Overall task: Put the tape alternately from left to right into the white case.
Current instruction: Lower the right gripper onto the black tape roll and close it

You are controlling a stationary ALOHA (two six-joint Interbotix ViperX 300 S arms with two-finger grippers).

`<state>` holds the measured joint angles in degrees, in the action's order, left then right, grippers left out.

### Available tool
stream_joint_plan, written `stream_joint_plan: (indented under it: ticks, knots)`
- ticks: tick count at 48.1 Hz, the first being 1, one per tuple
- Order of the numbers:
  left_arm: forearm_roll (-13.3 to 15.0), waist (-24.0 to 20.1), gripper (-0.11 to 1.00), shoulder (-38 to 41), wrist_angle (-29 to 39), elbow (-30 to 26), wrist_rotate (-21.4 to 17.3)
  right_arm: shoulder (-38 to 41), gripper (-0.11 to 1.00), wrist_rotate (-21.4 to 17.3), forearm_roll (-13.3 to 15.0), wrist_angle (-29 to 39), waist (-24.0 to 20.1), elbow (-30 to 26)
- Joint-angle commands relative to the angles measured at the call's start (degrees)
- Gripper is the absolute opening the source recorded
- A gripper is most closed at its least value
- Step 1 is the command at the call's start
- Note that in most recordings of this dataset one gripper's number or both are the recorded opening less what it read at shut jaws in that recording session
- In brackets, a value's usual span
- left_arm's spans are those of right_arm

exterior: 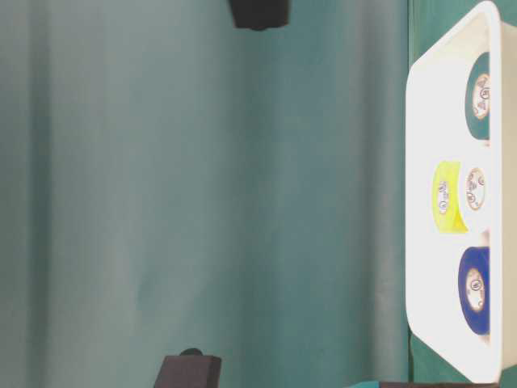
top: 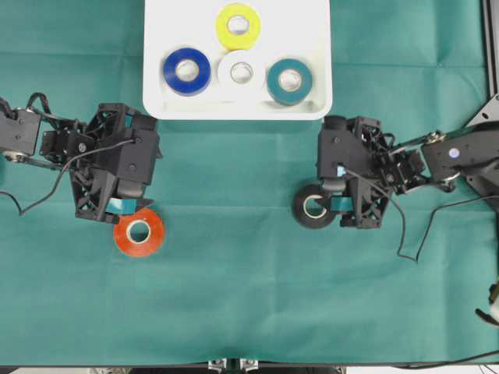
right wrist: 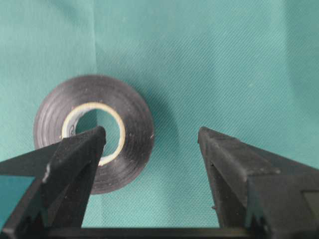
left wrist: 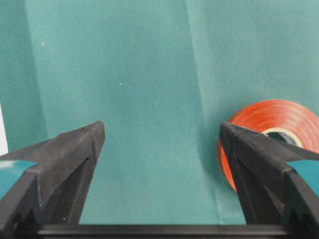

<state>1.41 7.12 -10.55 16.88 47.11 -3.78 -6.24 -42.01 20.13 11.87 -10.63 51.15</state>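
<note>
Overhead: shallow white rectangular plastic case (top: 156, 93) holds four tape rolls; two more, orange (top: 139, 231) and black (top: 314, 207), lie on the green-clothed bench (top: 249, 296). Table-level: the case stands at the right edge. Left wrist: left gripper (left wrist: 162, 137) fingers apart, empty. Right wrist: right gripper (right wrist: 152, 139) fingers apart, one over the black roll's core.

Finely woven matt green cloth (top: 249, 296); glossy white plastic case (top: 156, 54).
</note>
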Motion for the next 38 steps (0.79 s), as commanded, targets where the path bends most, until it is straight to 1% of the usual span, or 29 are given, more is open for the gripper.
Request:
stream_joint_plan:
  ticks: [1, 23, 31, 35, 38]
  knots:
    - [0.1, -0.3, 0.53, -0.6, -0.4, -1.0, -0.1, 0.6, 0.79, -0.1, -0.2, -0.4, -0.3, -1.4]
    - [0.1, -0.4, 0.53, -0.6, -0.4, -0.9, 0.0, 6.3, 0.78, -0.2, -0.2, -0.4, -0.3, -3.3]
    - [0.1, -0.4, 0.53, -0.6, -0.4, -0.9, 0.0, 6.9, 0.78, -0.2, -0.2, -0.4, -0.3, -3.9]
    - [0.1, -0.4, 0.53, -0.6, -0.4, -0.9, 0.0, 7.0, 0.75, -0.2, -0.2, -0.2, -0.3, -4.4]
    - [0.1, -0.4, 0.53, -0.6, -0.4, -0.8, 0.0, 6.9, 0.67, -0.2, -0.2, -0.1, -0.2, -4.7]
